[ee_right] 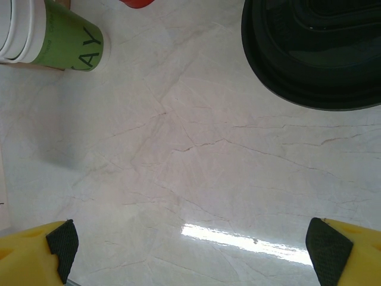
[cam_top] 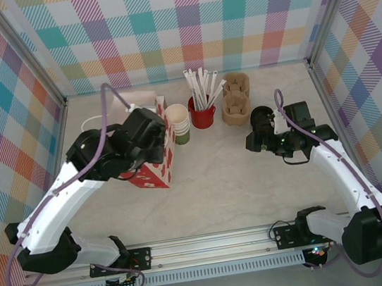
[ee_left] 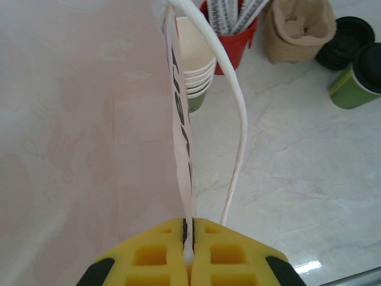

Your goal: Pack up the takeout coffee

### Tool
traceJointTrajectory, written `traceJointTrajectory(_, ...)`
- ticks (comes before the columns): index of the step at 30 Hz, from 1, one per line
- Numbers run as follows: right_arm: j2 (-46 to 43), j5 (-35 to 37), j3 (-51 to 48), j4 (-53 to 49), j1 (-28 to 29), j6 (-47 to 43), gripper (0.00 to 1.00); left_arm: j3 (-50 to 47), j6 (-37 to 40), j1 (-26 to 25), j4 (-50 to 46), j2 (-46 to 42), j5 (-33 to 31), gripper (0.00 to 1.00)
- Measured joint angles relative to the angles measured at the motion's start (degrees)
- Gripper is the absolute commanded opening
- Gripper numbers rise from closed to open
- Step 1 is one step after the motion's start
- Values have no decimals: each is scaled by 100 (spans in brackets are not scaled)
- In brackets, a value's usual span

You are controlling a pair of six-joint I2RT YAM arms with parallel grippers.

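Observation:
The takeout coffee [ee_left: 350,90], a green cup with a black lid, stands on the table at the right edge of the left wrist view. A red-and-white paper bag [cam_top: 154,171] stands upright at centre left. My left gripper [cam_top: 154,142] is shut on its top edge [ee_left: 181,143], beside the white handle loop [ee_left: 238,119]. My right gripper [cam_top: 256,138] hangs open over bare table [ee_right: 190,250], nothing between its fingers. A round black lid [ee_right: 315,47] lies ahead of it to the right; I cannot tell whether it is the coffee's.
A stack of cream lidless cups [cam_top: 178,120] sits in a green cup [ee_right: 74,44] next to the bag. A red cup with white straws [cam_top: 202,113], brown cup carriers [cam_top: 236,104] and loose black lids [ee_left: 348,42] stand behind. Checked walls enclose the table.

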Motion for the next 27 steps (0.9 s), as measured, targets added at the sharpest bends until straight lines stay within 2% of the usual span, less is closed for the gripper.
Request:
traceJointTrajectory(8,22,179,120,-15,0,2,100,22,50,-396,332,284,24,0)
traceJointTrajectory(27,76,256,120,-31,0,2,100,-59,101,-442,807,522,369,0)
